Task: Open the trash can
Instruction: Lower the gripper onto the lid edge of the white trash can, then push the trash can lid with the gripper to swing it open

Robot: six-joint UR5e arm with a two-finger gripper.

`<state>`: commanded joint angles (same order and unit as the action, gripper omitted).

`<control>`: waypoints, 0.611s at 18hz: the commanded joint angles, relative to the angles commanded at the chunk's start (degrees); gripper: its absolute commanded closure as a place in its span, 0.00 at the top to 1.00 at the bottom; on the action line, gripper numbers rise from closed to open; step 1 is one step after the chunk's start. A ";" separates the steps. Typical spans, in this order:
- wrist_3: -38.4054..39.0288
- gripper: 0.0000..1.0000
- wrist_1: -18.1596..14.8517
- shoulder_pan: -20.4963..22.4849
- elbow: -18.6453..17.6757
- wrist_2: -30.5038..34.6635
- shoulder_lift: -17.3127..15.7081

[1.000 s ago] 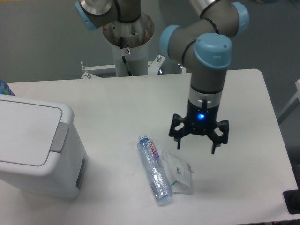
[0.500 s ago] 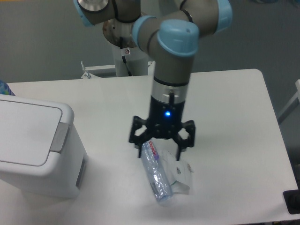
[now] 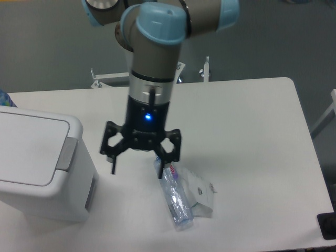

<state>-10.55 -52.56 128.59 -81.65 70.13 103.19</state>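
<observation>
The trash can (image 3: 37, 168) is a big white boxy bin at the left edge of the table, its flat lid down and a grey push tab (image 3: 66, 154) on its right rim. My gripper (image 3: 137, 172) hangs open above the table between the bin and a clear plastic bottle (image 3: 175, 197). Nothing sits between its fingers. Its left fingertip is a short way right of the grey tab and apart from it. The right fingertip overlaps the bottle's cap end in the picture.
A crumpled clear plastic bag (image 3: 200, 191) lies against the bottle's right side. The arm's base column (image 3: 142, 63) stands at the back of the white table (image 3: 252, 131). A dark object (image 3: 327, 226) pokes in at the lower right corner.
The arm has swept leftward across the table, from right of the bottle to between the bottle and the bin. The gripper stayed open. Bottle, bag and bin have not moved.
</observation>
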 joint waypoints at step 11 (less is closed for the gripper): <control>0.18 1.00 -0.09 -3.52 -4.31 3.25 -0.71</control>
<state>-10.37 -52.65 125.07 -85.96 73.39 102.48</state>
